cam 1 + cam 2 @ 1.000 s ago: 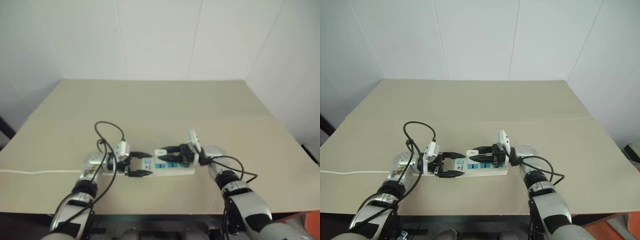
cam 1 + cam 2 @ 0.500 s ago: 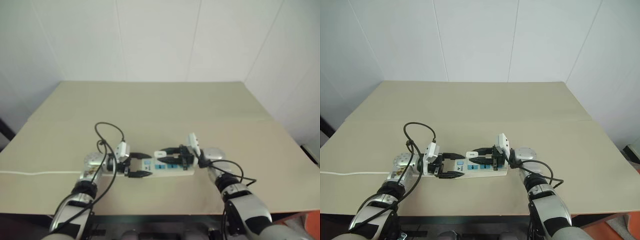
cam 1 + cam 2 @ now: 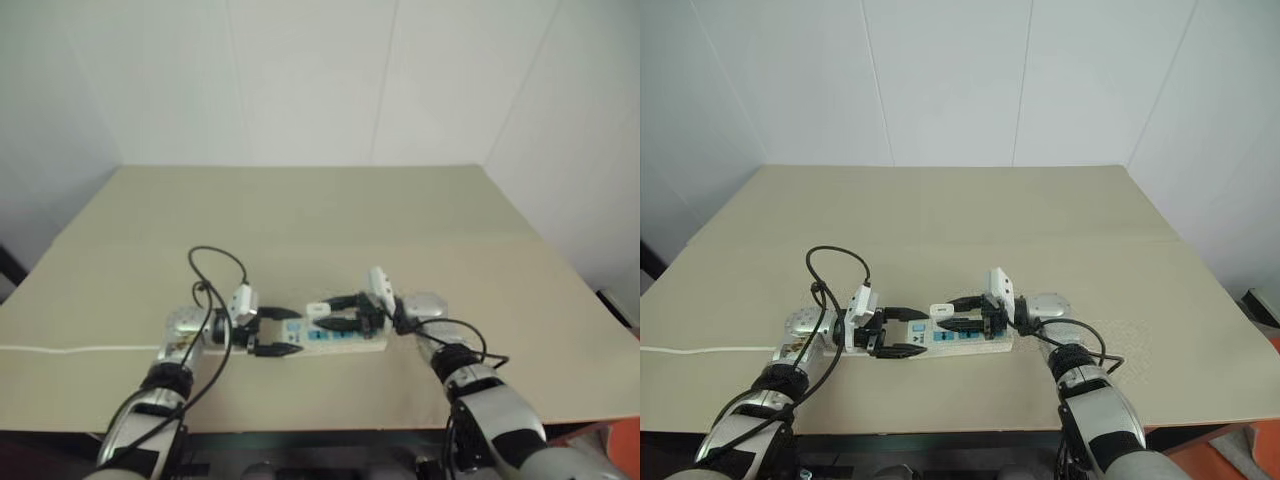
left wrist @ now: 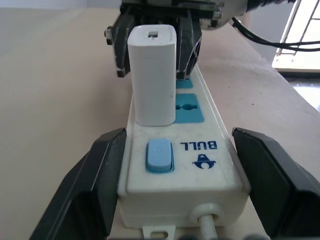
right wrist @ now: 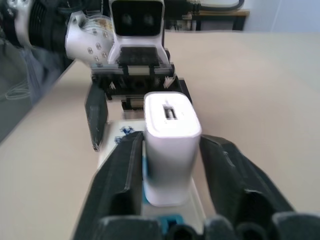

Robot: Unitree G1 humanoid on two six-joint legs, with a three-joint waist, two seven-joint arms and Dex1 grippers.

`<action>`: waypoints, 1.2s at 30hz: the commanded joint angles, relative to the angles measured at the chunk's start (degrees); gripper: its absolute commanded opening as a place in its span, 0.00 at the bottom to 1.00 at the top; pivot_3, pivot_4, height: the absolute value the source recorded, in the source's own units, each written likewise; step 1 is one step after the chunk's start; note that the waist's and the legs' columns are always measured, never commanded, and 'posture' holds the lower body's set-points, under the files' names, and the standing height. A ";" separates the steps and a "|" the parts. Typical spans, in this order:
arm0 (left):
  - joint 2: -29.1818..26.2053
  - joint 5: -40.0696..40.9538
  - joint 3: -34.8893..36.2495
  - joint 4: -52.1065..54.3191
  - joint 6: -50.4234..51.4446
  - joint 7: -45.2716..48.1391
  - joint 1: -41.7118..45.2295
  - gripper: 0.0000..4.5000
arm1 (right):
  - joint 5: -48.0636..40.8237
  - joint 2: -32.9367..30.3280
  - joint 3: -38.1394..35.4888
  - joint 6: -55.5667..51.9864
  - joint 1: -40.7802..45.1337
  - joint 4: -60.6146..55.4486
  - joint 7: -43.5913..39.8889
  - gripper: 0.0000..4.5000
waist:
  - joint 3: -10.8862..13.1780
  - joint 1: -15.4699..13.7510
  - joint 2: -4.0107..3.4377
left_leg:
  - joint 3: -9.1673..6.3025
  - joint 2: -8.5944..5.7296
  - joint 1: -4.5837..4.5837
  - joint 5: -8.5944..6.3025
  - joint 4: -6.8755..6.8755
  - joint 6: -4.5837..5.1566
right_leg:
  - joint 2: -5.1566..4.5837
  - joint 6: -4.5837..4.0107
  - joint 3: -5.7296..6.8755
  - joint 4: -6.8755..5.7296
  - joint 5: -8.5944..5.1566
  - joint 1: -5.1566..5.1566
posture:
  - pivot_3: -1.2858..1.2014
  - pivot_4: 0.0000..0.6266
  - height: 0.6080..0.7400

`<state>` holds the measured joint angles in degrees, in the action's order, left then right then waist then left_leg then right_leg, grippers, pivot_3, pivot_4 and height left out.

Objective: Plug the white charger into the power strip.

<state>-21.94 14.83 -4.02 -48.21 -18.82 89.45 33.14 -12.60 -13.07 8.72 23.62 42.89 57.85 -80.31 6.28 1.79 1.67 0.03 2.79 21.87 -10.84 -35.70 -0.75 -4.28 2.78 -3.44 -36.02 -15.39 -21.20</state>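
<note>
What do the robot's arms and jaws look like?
Both arms are silver metal with black joint bands, and loose black cables loop along them. The left gripper and the right gripper each have two black, tapering jaws. A white blocky camera sits above each wrist; the left one has two dark lenses. Round silver wrist housings carry small screws.

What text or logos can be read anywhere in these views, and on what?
"BULL": printed in blue on the power strip, beside the blue switch, with a small blue logo mark under it; it appears upside down in the left wrist view.
White charger: no readable text, just a small port on its top.
In the right wrist view, blue marks on the strip are too blurred to read.
</note>
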 commanded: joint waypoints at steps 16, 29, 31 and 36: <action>0.60 4.36 -1.64 7.54 9.73 2.96 0.95 0.92 | 2.87 -5.30 0.10 0.55 -5.74 -1.17 -5.02 1.00 | 0.01 -1.16 0.28 | -0.01 0.00 0.43 0.03 0.02 0.07 | -0.04 0.02 0.07 0.13 -0.11 -0.04 | 0.52 0.24 1.00; -18.10 16.93 2.53 33.07 24.88 3.05 -7.98 0.99 | -6.03 -17.17 -7.77 -7.66 -6.99 -18.94 -9.71 1.00 | 1.86 -0.78 -0.40 | 0.07 -0.04 1.10 0.09 0.44 0.16 | -0.04 -0.07 -0.06 0.02 0.21 -1.01 | 0.52 0.24 1.00; -21.71 14.29 3.97 29.46 21.59 3.05 -7.97 0.99 | -6.52 -22.85 -8.53 -9.67 -7.55 -22.22 -11.25 1.00 | 2.11 -1.02 -0.47 | 0.07 -0.06 1.37 0.11 0.44 0.17 | -0.02 -0.02 -0.04 0.04 0.21 -1.26 | 0.52 0.24 1.00; -27.79 13.23 8.21 22.80 17.72 3.05 -8.47 0.99 | -9.60 -36.10 -10.78 -16.56 -10.37 -30.50 -12.18 1.00 | 2.37 -1.05 -0.43 | 0.16 -0.05 1.49 0.08 0.83 0.17 | -0.03 -0.01 -0.03 0.28 0.12 -1.46 | 0.52 0.24 1.00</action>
<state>-48.14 28.32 1.82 -24.59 0.80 92.24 24.79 -19.74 -47.05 -0.35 9.25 33.16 30.91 -89.08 8.65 0.73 1.24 0.19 2.75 23.39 -10.81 -34.83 -0.55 -4.31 2.76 -3.46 -35.74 -15.32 -22.70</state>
